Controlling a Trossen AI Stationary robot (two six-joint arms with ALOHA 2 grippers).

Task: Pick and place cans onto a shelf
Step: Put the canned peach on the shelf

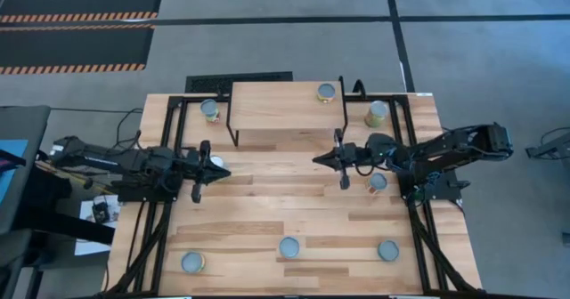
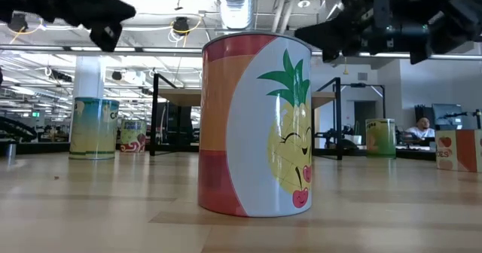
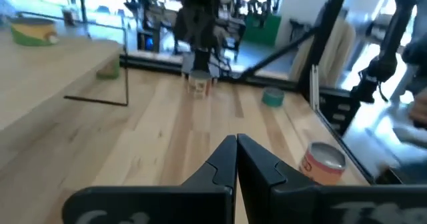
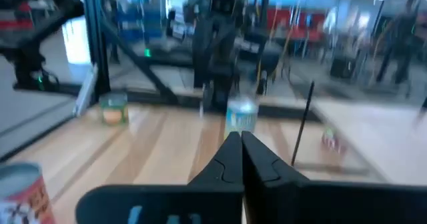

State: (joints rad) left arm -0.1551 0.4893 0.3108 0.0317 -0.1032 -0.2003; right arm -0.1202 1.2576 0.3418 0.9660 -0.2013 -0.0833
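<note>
One can [image 1: 326, 91] on shelf [image 1: 276, 108], top centre. Seven cans left on counter [image 1: 267, 206]. Left gripper [image 1: 216, 169] and right gripper [image 1: 318, 159] apart, each shut, empty, mid-frame.

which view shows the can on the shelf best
The high view: the can sits in full on the shelf, near its far right corner. The left wrist view catches it at the frame's edge. The low and right wrist views don't clearly show it.
</note>
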